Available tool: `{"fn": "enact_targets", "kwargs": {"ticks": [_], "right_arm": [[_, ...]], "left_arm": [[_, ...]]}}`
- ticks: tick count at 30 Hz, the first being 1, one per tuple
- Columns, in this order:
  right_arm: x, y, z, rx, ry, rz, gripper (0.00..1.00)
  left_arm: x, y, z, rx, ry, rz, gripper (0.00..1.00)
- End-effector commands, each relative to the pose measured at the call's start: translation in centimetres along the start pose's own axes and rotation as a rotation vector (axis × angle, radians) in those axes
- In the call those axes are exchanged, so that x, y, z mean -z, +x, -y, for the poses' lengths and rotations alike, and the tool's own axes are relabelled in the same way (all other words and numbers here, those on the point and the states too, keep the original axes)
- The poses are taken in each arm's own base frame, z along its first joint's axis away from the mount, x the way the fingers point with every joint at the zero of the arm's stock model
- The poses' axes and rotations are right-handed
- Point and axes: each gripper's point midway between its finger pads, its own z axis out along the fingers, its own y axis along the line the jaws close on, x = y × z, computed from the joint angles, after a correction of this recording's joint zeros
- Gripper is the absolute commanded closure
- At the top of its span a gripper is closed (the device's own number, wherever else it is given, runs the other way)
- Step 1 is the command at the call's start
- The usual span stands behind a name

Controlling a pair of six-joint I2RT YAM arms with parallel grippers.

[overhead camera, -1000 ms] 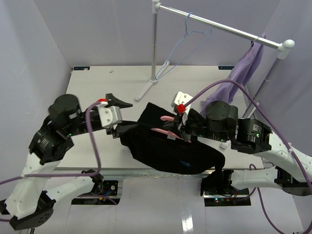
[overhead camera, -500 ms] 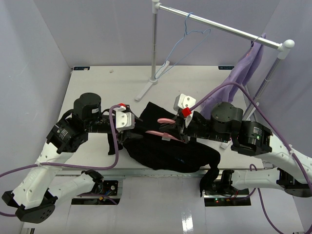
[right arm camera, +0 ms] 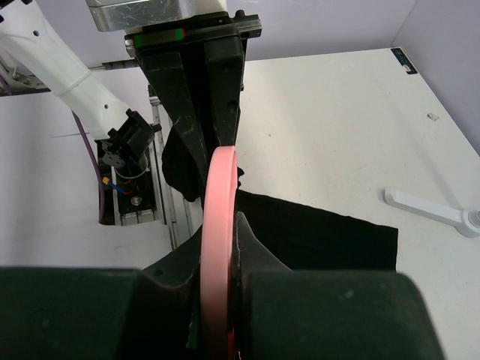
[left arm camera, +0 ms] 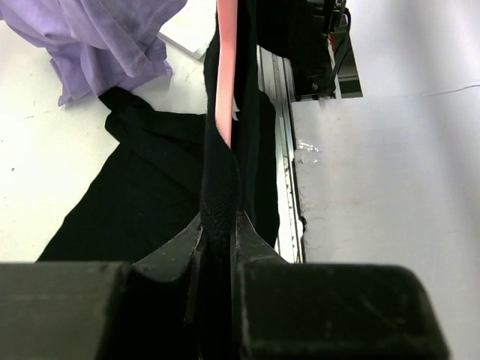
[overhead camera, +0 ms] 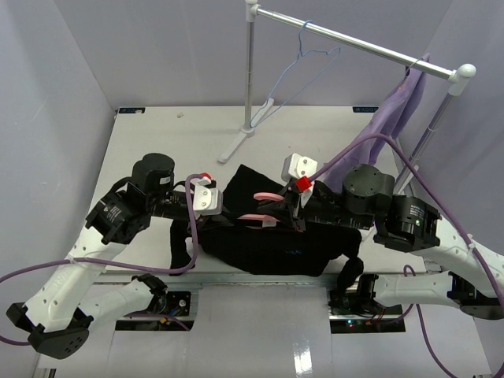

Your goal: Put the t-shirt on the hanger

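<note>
The black t-shirt (overhead camera: 276,250) drapes over the table's near edge, its upper part bunched between the two arms. The pink hanger (overhead camera: 264,196) lies partly inside it, with pink bars showing at the collar. My left gripper (overhead camera: 223,206) is shut on a thick fold of the t-shirt (left arm camera: 220,187), and the hanger (left arm camera: 226,67) runs on just beyond the fingertips of my left gripper (left arm camera: 219,225). My right gripper (overhead camera: 285,209) is shut on the hanger (right arm camera: 220,180), which stands edge-on between the fingers of my right gripper (right arm camera: 220,221). Black cloth (right arm camera: 315,232) lies flat on the table behind it.
A clothes rack (overhead camera: 354,43) spans the back, with its foot (overhead camera: 236,146) on the table. A light-blue wire hanger (overhead camera: 303,59) and a lavender garment (overhead camera: 398,118) hang from it. The garment's hem (left arm camera: 97,37) rests on the table by the shirt.
My left arm swung right to the shirt's left side and its jaws closed on the cloth. The shirt now hangs straighter between the arms. The right gripper stayed clamped on the hanger.
</note>
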Motion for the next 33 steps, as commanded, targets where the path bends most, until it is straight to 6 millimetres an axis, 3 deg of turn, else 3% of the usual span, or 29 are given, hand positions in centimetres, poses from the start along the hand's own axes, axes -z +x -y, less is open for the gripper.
{"fn": "enact_targets", "kwargs": {"ticks": [1,4,8,12,15,17,20,25,33], "right_arm": [[0.3,-3.7,-0.7,0.007,-0.036,0.146,0.92],[0.1,-2.6,-0.5,-0.004,-0.022,0.110,0.81],[0.7,-0.6,-0.4,-0.007,-0.007,0.064,0.45],[2.0,1.6,-0.1,0.000,0.018,0.000,0.34],[3.9,5.4,0.8,0.019,0.088,-0.074,0.13],[4.6,7.3,0.7,0.037,0.092,-0.100,0.13],[5.3,8.5,-0.1,0.057,0.049,-0.114,0.14],[6.9,8.8,1.0,0.105,0.101,-0.144,0.16],[6.5,11.6,0.9,0.130,0.082,-0.267,0.22]], "left_arm": [[0.0,0.2,-0.1,-0.033,0.012,-0.011,1.00],[-0.1,0.6,-0.3,-0.038,0.000,-0.014,1.00],[-0.3,0.9,-0.1,-0.033,0.007,-0.008,1.00],[0.0,0.7,0.1,-0.047,0.007,-0.007,1.00],[0.8,-0.3,0.9,-0.065,0.015,0.008,1.00],[1.1,-0.6,1.5,-0.071,0.028,0.015,1.00],[1.6,-0.8,1.8,-0.085,0.020,0.021,1.00],[2.1,-0.9,2.6,-0.110,0.023,0.031,1.00],[2.0,-1.0,3.3,-0.125,0.048,0.063,1.00]]}}
